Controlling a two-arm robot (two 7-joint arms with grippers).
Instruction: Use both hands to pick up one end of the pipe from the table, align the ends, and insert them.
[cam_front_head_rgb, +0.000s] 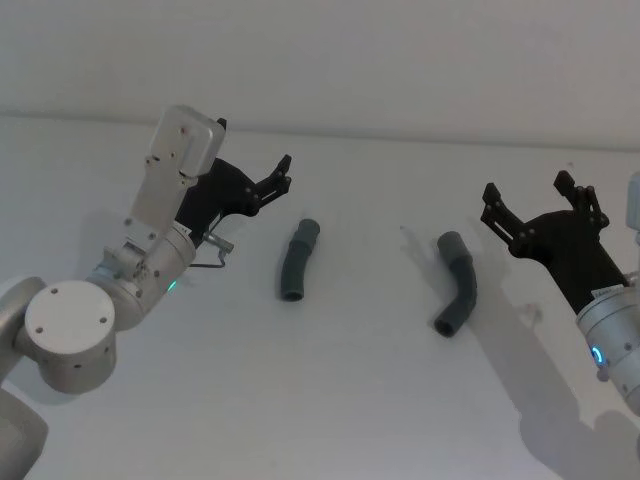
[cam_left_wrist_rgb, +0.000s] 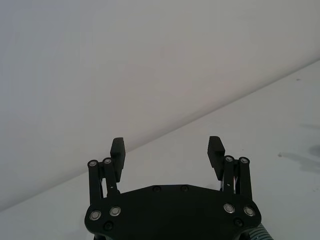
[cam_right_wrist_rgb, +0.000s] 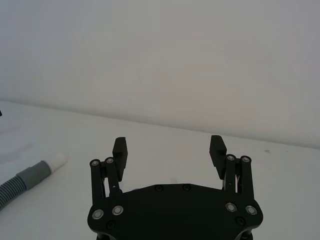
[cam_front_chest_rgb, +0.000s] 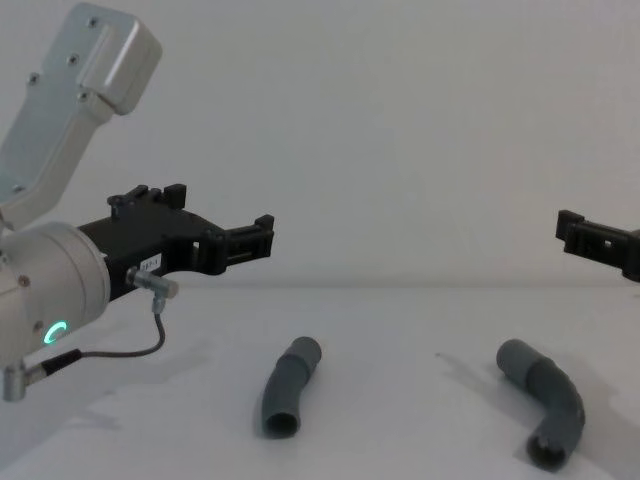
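Two dark-grey bent pipe pieces lie apart on the white table (cam_front_head_rgb: 370, 400). The left piece (cam_front_head_rgb: 298, 262) (cam_front_chest_rgb: 288, 388) and the right piece (cam_front_head_rgb: 458, 282) (cam_front_chest_rgb: 548, 405) both rest flat. A ribbed piece (cam_right_wrist_rgb: 20, 181) with a grey cuff and a white tip (cam_right_wrist_rgb: 56, 162) shows in the right wrist view. My left gripper (cam_front_head_rgb: 282, 176) (cam_left_wrist_rgb: 166, 147) (cam_front_chest_rgb: 262, 235) hovers open and empty, up and to the left of the left piece. Off to the right of the right piece, my right gripper (cam_front_head_rgb: 527, 190) (cam_right_wrist_rgb: 168, 147) (cam_front_chest_rgb: 575, 228) is open and empty too, raised above the table.
A plain pale wall (cam_front_head_rgb: 400, 60) rises behind the table's far edge. A thin cable (cam_front_chest_rgb: 120, 350) loops under my left wrist. Bare table lies between the two pieces and in front of them.
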